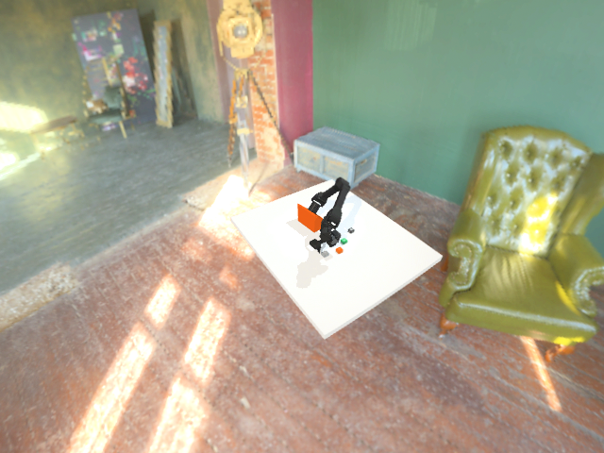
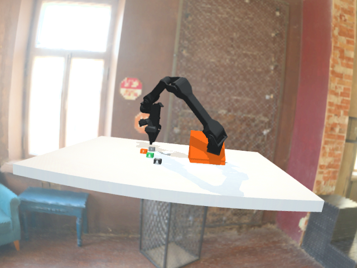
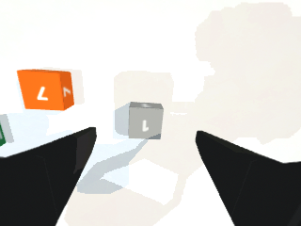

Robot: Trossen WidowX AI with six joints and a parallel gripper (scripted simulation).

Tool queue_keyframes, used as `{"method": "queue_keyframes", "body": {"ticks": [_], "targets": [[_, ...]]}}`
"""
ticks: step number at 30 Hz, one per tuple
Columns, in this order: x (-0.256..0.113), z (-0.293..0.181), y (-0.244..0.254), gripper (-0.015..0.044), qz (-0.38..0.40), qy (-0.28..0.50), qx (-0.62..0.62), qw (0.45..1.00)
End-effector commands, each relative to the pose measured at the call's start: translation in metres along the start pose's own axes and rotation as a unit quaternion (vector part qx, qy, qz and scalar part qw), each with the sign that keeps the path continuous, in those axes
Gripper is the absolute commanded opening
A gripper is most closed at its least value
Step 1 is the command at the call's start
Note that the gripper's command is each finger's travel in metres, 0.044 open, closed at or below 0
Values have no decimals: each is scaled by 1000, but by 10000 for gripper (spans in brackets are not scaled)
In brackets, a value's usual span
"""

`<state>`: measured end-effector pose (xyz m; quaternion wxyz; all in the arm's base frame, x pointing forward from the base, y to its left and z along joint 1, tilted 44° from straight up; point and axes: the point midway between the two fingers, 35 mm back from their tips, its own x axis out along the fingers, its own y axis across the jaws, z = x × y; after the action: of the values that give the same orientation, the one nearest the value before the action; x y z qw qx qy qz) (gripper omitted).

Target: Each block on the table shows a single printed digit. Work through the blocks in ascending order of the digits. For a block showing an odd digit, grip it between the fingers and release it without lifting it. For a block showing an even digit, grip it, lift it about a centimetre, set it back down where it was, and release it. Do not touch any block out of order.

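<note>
The grey block (image 1: 325, 254) (image 2: 151, 148) (image 3: 146, 121) shows a 1 and stands on the white table (image 1: 360, 297) (image 2: 100, 173). My gripper (image 1: 320, 251) (image 2: 150, 143) (image 3: 147, 134) is open and empty, just above the grey block, which appears between the fingertips in the wrist view. The orange block (image 1: 339, 250) (image 2: 143, 151) (image 3: 42, 91) shows a 7, left of the fingers in the wrist view. The green block (image 1: 343, 241) (image 2: 149, 154) (image 3: 1, 133) is cut off at the wrist view's left edge. The black block (image 1: 350, 229) (image 2: 157, 161) is farthest from the grey one. The green and black digits are unreadable.
A large orange box-like object (image 1: 307, 217) (image 2: 197, 147) stands on the table beside the arm's base. The blocks form a loose row, with the orange block close to the grey one. The arm casts shadows over the table.
</note>
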<state>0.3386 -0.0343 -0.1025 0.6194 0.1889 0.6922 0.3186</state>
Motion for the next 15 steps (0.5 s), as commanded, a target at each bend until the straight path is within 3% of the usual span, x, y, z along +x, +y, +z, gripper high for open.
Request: {"method": "queue_keyframes", "body": {"ticks": [1, 15], "targets": [[10, -3, 1, 400, 5, 4, 4, 1000], [31, -4, 2, 400, 5, 4, 4, 1000]]}}
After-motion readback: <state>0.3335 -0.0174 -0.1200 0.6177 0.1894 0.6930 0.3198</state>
